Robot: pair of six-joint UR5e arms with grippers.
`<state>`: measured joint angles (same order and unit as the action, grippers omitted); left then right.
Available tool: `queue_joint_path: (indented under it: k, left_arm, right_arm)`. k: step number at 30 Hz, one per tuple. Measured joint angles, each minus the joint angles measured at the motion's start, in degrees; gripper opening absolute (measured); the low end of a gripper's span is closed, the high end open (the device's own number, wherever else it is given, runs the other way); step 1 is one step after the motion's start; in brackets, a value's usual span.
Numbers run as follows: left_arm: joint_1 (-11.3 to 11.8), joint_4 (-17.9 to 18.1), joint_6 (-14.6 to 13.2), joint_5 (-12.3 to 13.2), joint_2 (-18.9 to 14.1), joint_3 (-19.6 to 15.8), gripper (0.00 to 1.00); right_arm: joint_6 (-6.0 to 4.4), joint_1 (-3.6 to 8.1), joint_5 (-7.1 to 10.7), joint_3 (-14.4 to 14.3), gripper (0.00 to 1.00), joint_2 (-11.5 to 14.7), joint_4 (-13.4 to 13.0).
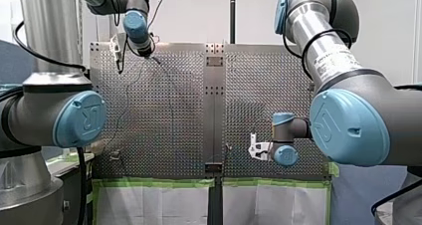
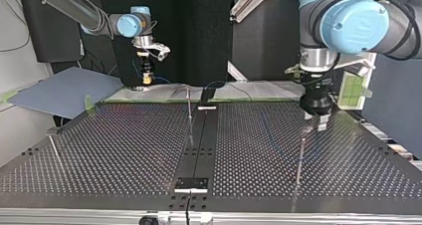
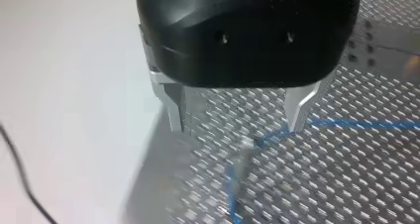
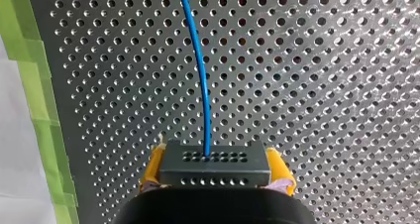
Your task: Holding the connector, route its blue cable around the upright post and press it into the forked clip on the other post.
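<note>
Right end effector (image 4: 216,168) grips connector (image 4: 215,160)

Connector (image 4: 214,165) between right fingers (image 4: 280,167), cable (image 4: 198,70) ahead (over table (image 4: 322,85))

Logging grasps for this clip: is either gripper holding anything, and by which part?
My right gripper clamps the connector by its two sides, blue cable leaving its front. My left gripper is open, empty.

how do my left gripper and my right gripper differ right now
My left gripper has bare metal fingers; my right gripper has yellow pads. My left gripper is open with nothing clamped, while my right gripper is shut on the dark connector that the blue cable leaves. Both point down at the perforated table.
</note>
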<state>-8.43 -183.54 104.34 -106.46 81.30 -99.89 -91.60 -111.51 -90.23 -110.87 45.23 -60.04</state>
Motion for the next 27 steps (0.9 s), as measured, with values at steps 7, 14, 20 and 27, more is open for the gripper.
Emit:
queue_joint_path:
  k: [7, 14, 20, 27]
  left_arm:
    - [0.79, -3.44, -0.02, 3.26, -2.38, 3.45, 0.99]
    - [2.05, -6.98, -0.07, 6.80, 0.32, 6.99, 0.99]
    - [3.40, -10.04, -0.03, 9.87, 3.37, 10.08, 0.99]
    - [4.80, -13.10, -0.09, 11.35, 5.78, 13.11, 0.99]
  right_arm:
    - [0.01, -0.14, 0.04, 0.01, 0.00, 0.00, 0.15]
    - [0.00, -0.15, 0.04, 0.02, 0.00, 0.00, 0.25]
    - [0.00, -0.15, 0.04, 0.04, 0.00, -0.01, 0.24]
    - [0.00, -0.02, 0.04, 0.04, 0.00, -0.01, 0.20]
